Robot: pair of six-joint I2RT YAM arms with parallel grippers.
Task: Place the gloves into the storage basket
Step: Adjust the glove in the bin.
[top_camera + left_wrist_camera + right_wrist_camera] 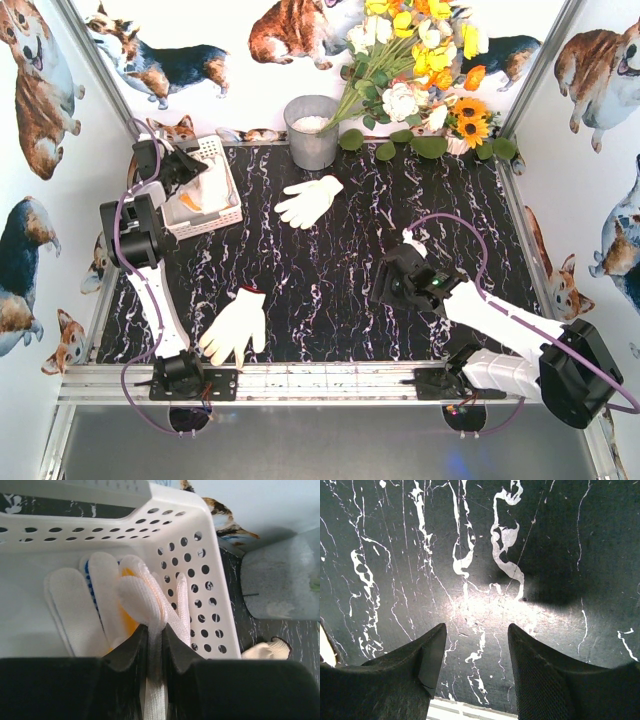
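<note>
My left gripper (154,630) is shut on a white knit glove (145,597), pinching its fabric between the jaws above the white perforated storage basket (200,580). Inside the basket lie another white glove (75,610), a strip of blue glove (89,577) and a yellow-orange patch (129,622). From above, the left gripper (185,170) hangs over the basket (228,165) at the back left. One white glove (310,200) lies on the black table's middle back, another (238,322) near the front left. My right gripper (477,630) stands open over bare table, nothing between its fingers.
A grey metal bucket (312,130) stands at the back centre, just right of the basket. A bunch of flowers (420,70) fills the back right. An aluminium rail (330,380) runs along the near edge. Corgi-print walls close in both sides.
</note>
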